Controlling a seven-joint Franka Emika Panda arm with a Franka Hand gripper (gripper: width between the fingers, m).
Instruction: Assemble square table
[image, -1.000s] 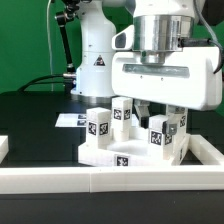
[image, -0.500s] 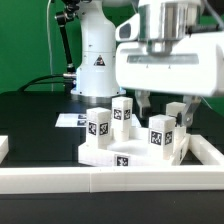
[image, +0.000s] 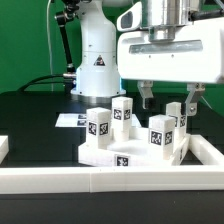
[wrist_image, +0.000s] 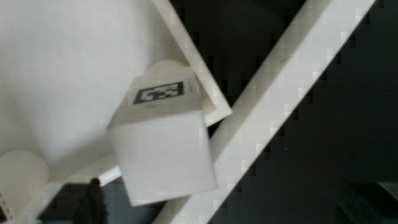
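The square table's white slab (image: 125, 158) lies on the black table with all its white tagged legs standing upright on it. The two legs towards the exterior view's left (image: 99, 127) (image: 122, 112) stand apart from the gripper. My gripper (image: 170, 100) hangs open above the legs towards that view's right (image: 160, 137), (image: 178, 118), and its fingers hold nothing. One finger (image: 192, 101) is level with the top of the back right leg. In the wrist view one tagged leg (wrist_image: 164, 140) rises from the slab (wrist_image: 54, 80).
A long white border wall (image: 110, 180) runs along the front and up the exterior view's right side (image: 205, 150); it crosses the wrist view (wrist_image: 294, 80) too. The marker board (image: 68, 120) lies behind the slab. The robot base (image: 95, 60) stands at the back.
The gripper has opened wide and risen, from down around the front right leg to above the legs. The legs and slab have stayed put.
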